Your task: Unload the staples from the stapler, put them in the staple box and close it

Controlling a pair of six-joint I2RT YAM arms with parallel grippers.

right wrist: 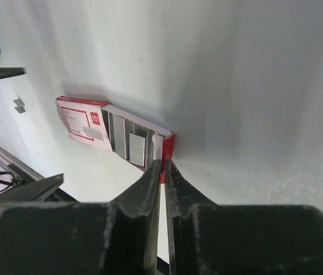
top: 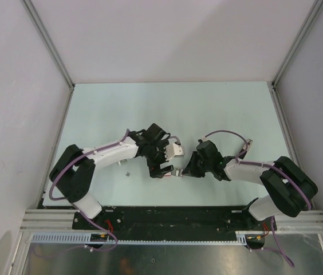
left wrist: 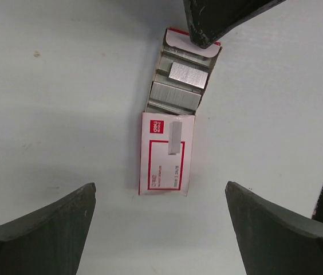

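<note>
now the right gripper [right wrist: 162, 166] clamps the tray flap [right wrist: 168, 144] of the red-and-white cardboard staple box [left wrist: 164, 166], the left gripper [left wrist: 158, 193] gapes above; one jerk could scatter its silver staple strips [left wrist: 176, 94].

My left arm [top: 107, 153] reaches forward and inward from its base, the elbow folded back at the near left and the wrist bent so that its camera looks straight down. My left gripper [left wrist: 160, 193] hangs with its jaws spread wide — the two dark fingers [left wrist: 47, 229] stand far apart at the bottom corners of my wrist view, touching nothing. My right arm [top: 250, 170] mirrors this from the other side, forearm angled in toward the middle and wrist tipped low. My right gripper [right wrist: 162, 163] is nearly closed — its fingertips pinch the thin red end of the staple box [right wrist: 87, 123], with only a slit between them. The two grippers sit near each other, tips facing.
</note>
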